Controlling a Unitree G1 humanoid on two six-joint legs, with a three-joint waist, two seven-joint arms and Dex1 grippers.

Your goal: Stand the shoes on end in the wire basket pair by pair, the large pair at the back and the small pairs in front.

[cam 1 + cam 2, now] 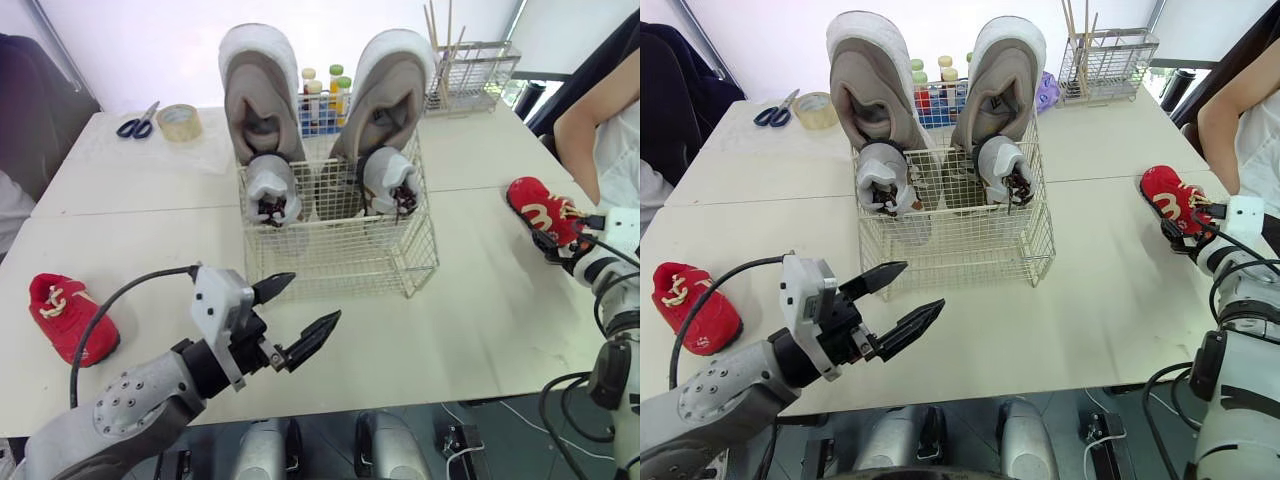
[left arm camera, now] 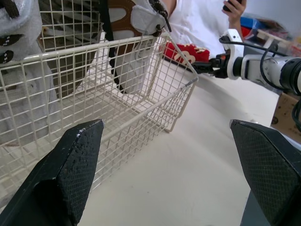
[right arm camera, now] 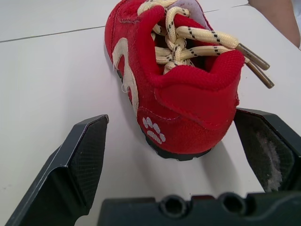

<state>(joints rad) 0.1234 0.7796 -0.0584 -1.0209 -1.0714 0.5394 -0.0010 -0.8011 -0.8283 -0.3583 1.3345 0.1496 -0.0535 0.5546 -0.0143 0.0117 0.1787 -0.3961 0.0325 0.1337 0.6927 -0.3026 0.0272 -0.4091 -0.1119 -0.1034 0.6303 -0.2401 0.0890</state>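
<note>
The right claw [image 3: 170, 121] is spread wide, one finger on either side of the heel of a red shoe [image 1: 540, 205]. This shoe lies on the worktop [image 1: 480, 300], well apart from the wire basket [image 1: 340, 255]. The heel is offset towards one finger, so on closing the shoe may be pivoted or its loose laces pinched. The left claw [image 1: 315, 297] is spread wide and empty in front of the basket. The second red shoe [image 1: 70, 315] lies far left.

The basket [image 1: 400, 262] stands mid-way along the bench [image 1: 480, 300], with the large shoes [image 1: 262, 95] on end at its back and two small shoes [image 1: 272, 188] just before them. A left loose shoe [image 1: 70, 315] lies at the bench's left edge and a right loose shoe [image 1: 540, 208] at its right. The scissors [image 1: 137, 122] and tape [image 1: 179, 122] lie behind the basket, to the left.
</note>
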